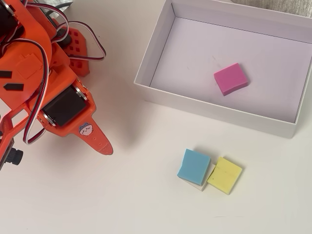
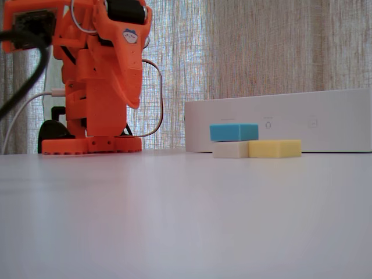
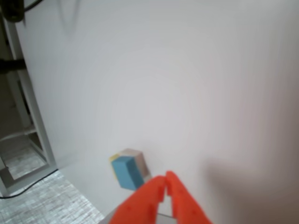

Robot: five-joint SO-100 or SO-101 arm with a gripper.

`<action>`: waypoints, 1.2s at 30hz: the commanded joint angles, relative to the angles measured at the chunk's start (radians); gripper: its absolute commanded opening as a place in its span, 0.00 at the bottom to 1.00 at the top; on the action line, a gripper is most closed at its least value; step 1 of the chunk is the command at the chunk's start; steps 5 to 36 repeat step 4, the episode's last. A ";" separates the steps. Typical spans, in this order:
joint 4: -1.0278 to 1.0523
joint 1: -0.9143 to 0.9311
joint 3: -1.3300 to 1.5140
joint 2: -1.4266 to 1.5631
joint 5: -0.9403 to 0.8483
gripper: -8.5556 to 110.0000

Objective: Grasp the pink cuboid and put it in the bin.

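Note:
The pink cuboid [image 1: 230,78] lies flat on the floor of the bin [image 1: 219,109], right of centre, touching no wall. In the fixed view the bin [image 2: 279,122] shows only its white side wall, which hides the cuboid. My orange gripper [image 1: 103,146] hangs over the table at the left of the overhead view, well clear of the bin. The wrist view shows the gripper [image 3: 164,181] with its two fingertips [image 3: 175,189] meeting and nothing between them. In the fixed view the gripper [image 2: 133,100] points down, above the table.
A light blue block [image 1: 194,165] rests partly on a white block [image 2: 231,150], with a yellow block [image 1: 224,175] beside them, in front of the bin. The arm's orange base [image 2: 91,144] stands at the left. A curtain hangs behind.

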 commanded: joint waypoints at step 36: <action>0.003 0.006 -0.005 -0.002 -0.006 0.00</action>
